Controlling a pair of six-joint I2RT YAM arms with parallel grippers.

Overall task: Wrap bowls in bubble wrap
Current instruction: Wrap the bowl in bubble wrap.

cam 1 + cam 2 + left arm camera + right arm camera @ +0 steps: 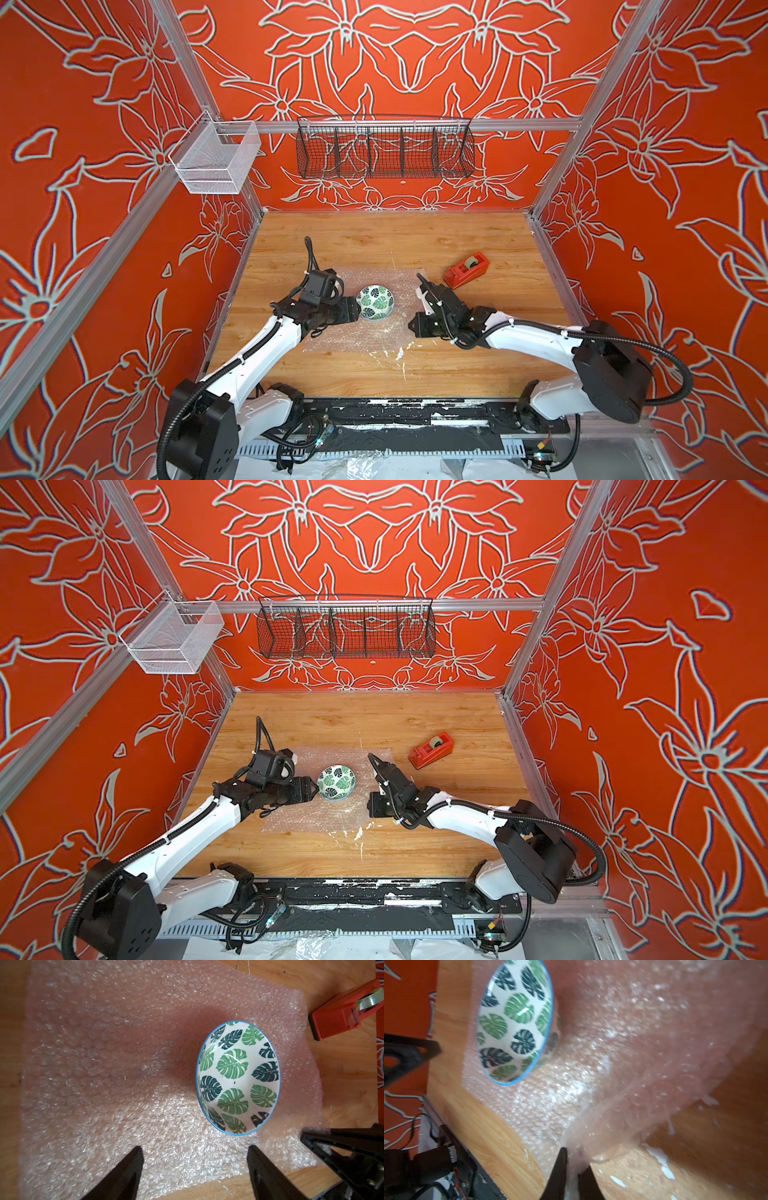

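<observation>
Bowl [375, 302]: upright on bubble wrap [349, 338], centre of both top views.
Left gripper [195, 1147]: jaws spread, empty, just beside bowl.
Right gripper [575, 1159]: jaws pinching bubble wrap edge, edge raised.

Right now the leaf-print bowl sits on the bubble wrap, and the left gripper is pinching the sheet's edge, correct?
Wrong arm: the right gripper is pinching the bubble wrap edge, per the right wrist view; the left gripper is open. The bowl does sit on it.
</observation>
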